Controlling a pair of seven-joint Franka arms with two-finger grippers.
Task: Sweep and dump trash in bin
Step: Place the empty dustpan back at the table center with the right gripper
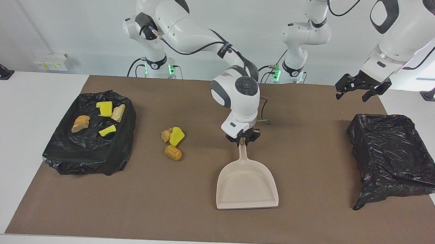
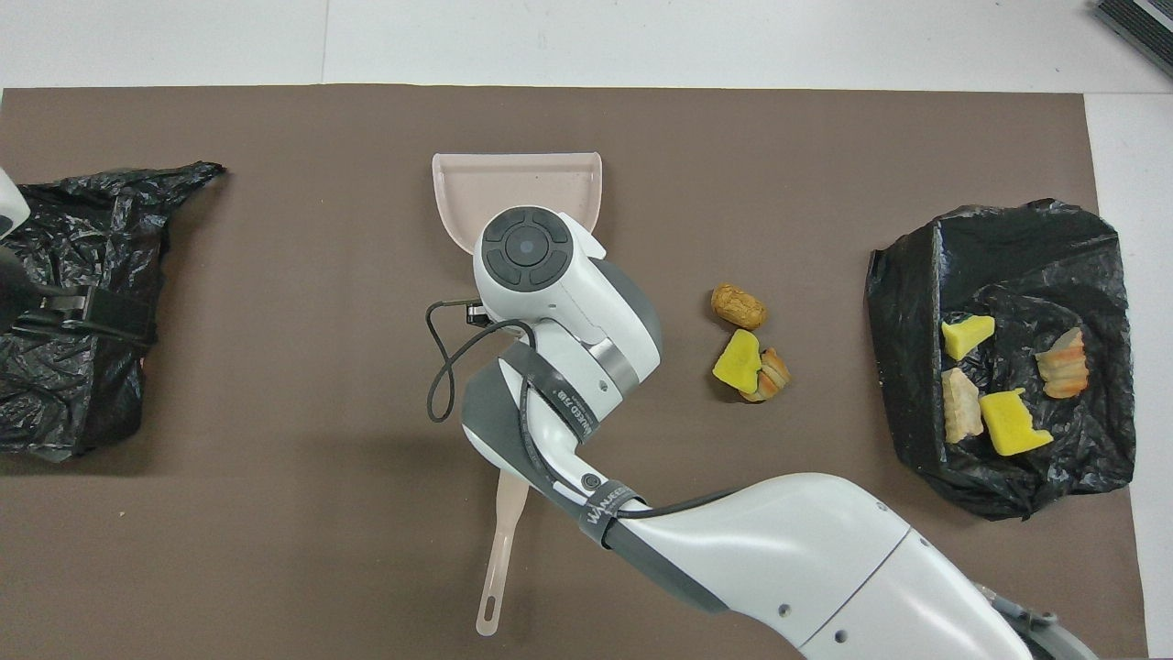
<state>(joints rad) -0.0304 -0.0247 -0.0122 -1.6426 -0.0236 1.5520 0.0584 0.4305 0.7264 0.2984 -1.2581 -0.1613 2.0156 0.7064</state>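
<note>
beige dustpan (image 1: 247,183) handle clamped by right pincer (image 1: 243,139), hidden overhead; left pincer (image 1: 359,87) gapes wide.

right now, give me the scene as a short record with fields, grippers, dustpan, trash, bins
right gripper: shut on the dustpan handle
dustpan: empty, mid-table
left gripper: open, waiting above the table near the empty bin
loose trash: three pieces on the mat, beside the dustpan toward the right arm's end
binned trash: four pieces in the filled bin
filled bin: right arm's end
empty bin: left arm's end
</note>
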